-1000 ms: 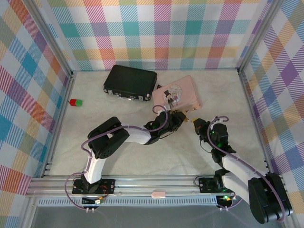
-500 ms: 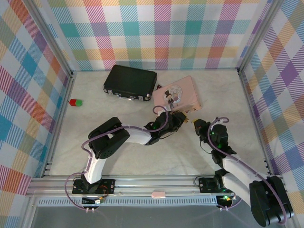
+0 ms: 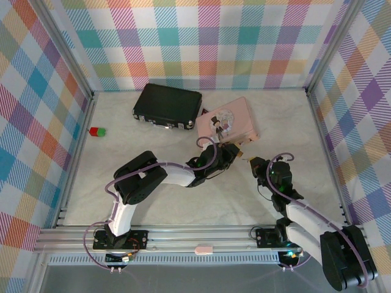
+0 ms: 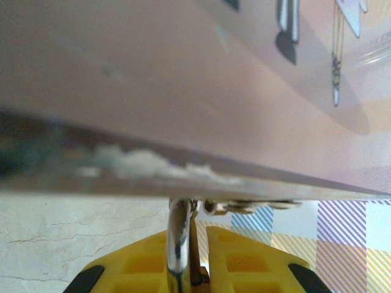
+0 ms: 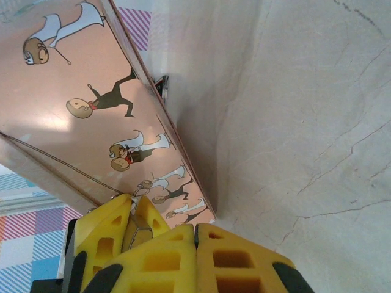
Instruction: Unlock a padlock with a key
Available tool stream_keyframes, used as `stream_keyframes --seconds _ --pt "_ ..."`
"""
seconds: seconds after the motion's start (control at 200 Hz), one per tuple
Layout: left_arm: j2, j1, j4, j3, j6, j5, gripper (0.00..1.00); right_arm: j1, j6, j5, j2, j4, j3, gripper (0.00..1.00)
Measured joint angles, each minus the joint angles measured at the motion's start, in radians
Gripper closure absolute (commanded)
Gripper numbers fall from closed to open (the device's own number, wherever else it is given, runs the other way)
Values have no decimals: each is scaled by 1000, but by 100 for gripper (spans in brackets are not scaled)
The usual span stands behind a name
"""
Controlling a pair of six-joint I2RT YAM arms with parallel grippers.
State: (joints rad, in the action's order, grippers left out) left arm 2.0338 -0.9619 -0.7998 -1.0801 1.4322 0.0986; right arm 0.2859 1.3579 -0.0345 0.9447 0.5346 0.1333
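The padlock's silvery shackle [image 4: 177, 244] stands between the yellow fingers of my left gripper [image 4: 198, 229], which is shut on it right under the front edge of the pink box [image 4: 183, 91]. From above, my left gripper [image 3: 234, 151] sits at the near edge of the pink box [image 3: 229, 119]. My right gripper [image 3: 250, 161] is just to its right, almost touching. In the right wrist view my right gripper [image 5: 196, 235] has its pads pressed together, and the left gripper's fingers [image 5: 107, 229] hold the padlock [image 5: 137, 235] beside it. The key is in my right gripper.
A black case [image 3: 168, 105] lies behind and to the left of the pink box. A small red and green block [image 3: 96, 131] sits near the left wall. Plaid walls close three sides. Bare table lies between the arms and the near rail [image 3: 195, 235].
My right wrist has shifted slightly beside the padlock. The left gripper has kept its hold in the same place.
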Motion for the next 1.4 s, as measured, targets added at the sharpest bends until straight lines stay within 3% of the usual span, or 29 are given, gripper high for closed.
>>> stream_keyframes --seconds 0.355,1.4 --pt "0 0 0 0 0 1 100 0 0 9 -68 -6 0 100" --pt "0 -1 1 -1 1 1 100 0 0 7 19 85 5 100"
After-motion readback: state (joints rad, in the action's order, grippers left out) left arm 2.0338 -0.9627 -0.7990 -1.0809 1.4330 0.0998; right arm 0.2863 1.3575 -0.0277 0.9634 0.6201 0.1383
